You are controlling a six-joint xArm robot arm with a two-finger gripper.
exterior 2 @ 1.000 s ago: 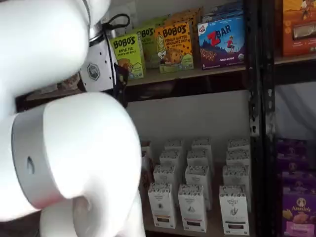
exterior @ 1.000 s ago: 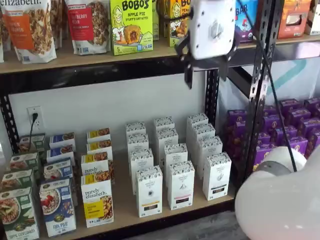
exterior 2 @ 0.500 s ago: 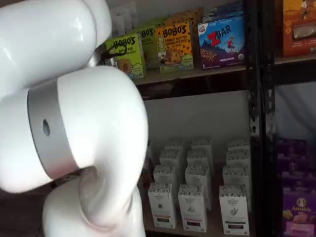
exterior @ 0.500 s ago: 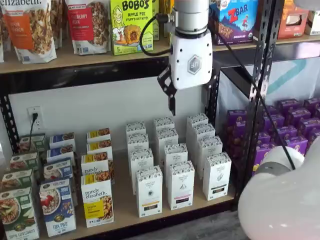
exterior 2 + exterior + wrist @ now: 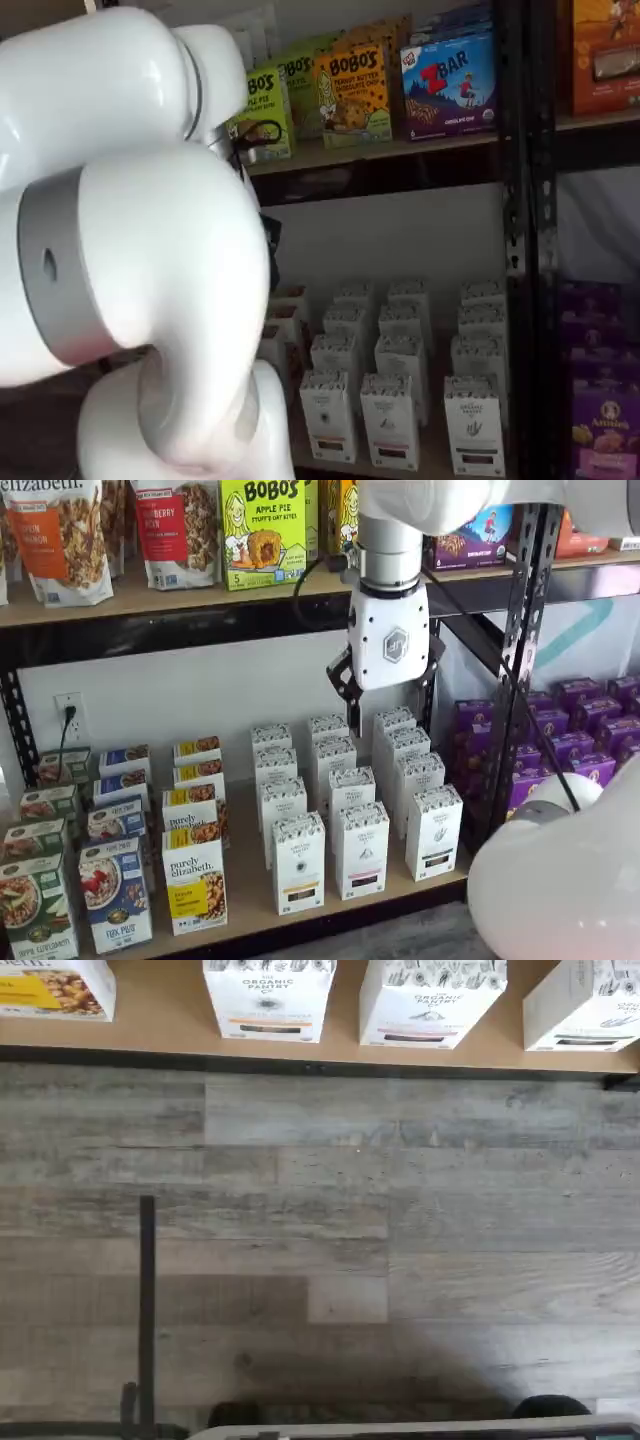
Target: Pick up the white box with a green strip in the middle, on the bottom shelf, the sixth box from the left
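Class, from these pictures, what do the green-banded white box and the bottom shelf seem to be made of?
The white box: probably matte printed cardboard, with crisp folded edges and flat faces. The bottom shelf: a light tan board, seemingly wood or laminate, with a black front rail that looks like painted metal.

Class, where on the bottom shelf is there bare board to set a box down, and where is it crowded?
Bare tan board shows on the bottom shelf between the granola boxes and the tall white cartons, and thinly along the front. The carton rows are crowded.

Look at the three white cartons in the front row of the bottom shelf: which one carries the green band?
The white box at the right end of that row, nearest the black upright. Its low band is green; the middle carton's is reddish and the left one's orange-yellow.
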